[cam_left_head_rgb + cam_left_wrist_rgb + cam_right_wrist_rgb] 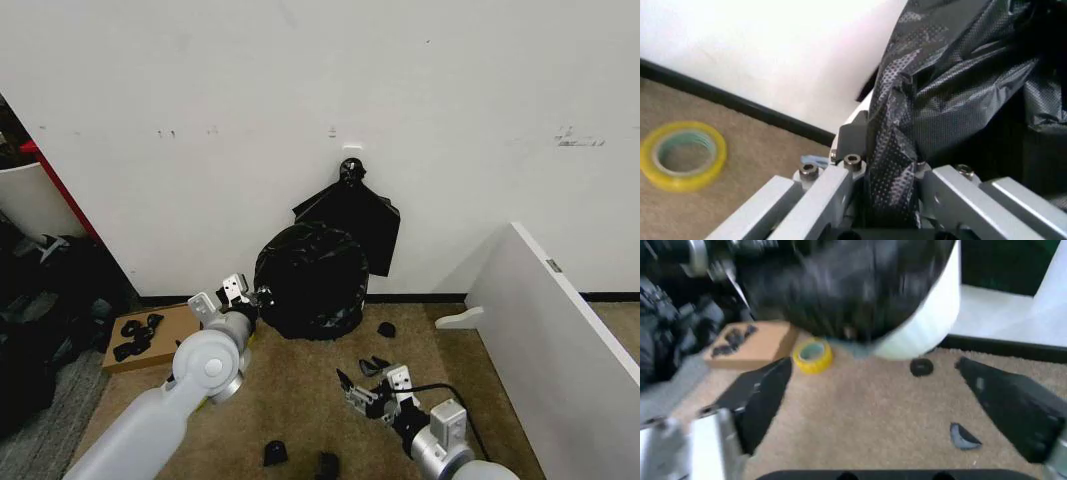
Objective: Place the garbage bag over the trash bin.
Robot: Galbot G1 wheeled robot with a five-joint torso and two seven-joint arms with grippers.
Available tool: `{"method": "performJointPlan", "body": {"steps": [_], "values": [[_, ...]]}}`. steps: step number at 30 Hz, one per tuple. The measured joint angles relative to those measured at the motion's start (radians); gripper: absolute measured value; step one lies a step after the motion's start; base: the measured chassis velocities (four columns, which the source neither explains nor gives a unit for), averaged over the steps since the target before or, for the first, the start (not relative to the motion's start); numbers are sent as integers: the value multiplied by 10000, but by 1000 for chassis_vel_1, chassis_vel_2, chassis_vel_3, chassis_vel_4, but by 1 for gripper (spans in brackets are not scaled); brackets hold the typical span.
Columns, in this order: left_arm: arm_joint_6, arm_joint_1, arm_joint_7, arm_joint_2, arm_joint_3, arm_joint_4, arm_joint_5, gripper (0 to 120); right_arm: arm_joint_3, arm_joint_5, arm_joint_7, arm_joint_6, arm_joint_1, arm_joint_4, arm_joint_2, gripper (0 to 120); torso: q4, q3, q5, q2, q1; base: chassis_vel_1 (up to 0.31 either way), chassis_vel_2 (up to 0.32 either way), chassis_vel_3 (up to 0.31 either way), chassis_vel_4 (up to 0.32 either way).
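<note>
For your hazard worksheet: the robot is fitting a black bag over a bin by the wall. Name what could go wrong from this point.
1. The left gripper is shut on a thin fold of the garbage bag; a hard pull might tear it or let it slip free.
2. The trash bin stands loose on carpet, so tugging could tip or drag it.
3. The right gripper hangs open, apart from the bag, so that side is unheld and may ride up.

Right gripper [873,390] fingers spread wide above carpet. Black garbage bag [847,285] covers white trash bin [927,325]. Yellow tape roll [813,355] lies beside it.
</note>
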Motion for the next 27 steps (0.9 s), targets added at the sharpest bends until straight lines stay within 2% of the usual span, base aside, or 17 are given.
{"method": "performJointPlan", "body": {"steps": [1, 2, 3, 5, 10, 11, 14, 16, 17, 20, 27], "values": [[-34, 25, 28, -4, 29, 26, 166, 1, 36, 80, 64, -52, -4, 88, -8, 96, -1, 0, -1, 0, 0, 0, 0, 0, 0], [-181, 109, 140, -34, 164, 143, 937, 1, 100, 428, 452, -253, 75, 377, -52, 98, -4, 0, -1, 0, 0, 0, 0, 0, 0], [-181, 109, 140, -34, 164, 143, 937, 1, 100, 428, 452, -253, 75, 377, -52, 98, -4, 0, -1, 0, 0, 0, 0, 0, 0], [-294, 179, 253, -88, 380, 263, 1810, 1, 115, 903, 877, -461, 339, 574, -120, 98, 0, 0, 3, 0, 0, 0, 0, 0, 0], [-372, 231, 505, -200, 998, 520, 3554, 1, -31, 2053, 1444, -925, 1244, 659, -312, 81, -3, 1, 1, 0, 0, 0, 0, 0, 0], [-372, 231, 505, -200, 998, 520, 3554, 1, -31, 2053, 1444, -925, 1244, 659, -312, 81, -3, 1, 1, 0, 0, 0, 0, 0, 0], [-371, 216, 595, -215, 1418, 568, 4264, 1, -266, 2857, 1841, -1294, 1961, 521, -319, 69, 2, 2, 0, 0, 0, 0, 0, 0, 0], [-347, 172, 636, -218, 1686, 581, 4630, 1, -405, 3263, 2157, -1541, 2388, 376, -253, 57, -4, 1, 1, 0, 0, 0, 0, 0, 0], [-347, 172, 636, -218, 1686, 581, 4630, 1, -405, 3263, 2157, -1541, 2388, 376, -253, 57, -4, 1, 1, 0, 0, 0, 0, 0, 0], [-341, 163, 719, -192, 1954, 614, 5160, 1, -708, 4087, 2846, -1951, 3229, 71, -94, 46, -1, 2, 1, 0, 0, 0, 0, 0, 0], [-317, 184, 751, -194, 2135, 536, 5328, 1, -1597, 4751, 3916, -2395, 4655, -784, 503, 20, -2, 2, 0, 0, 0, 0, 0, 0, 0]]}}
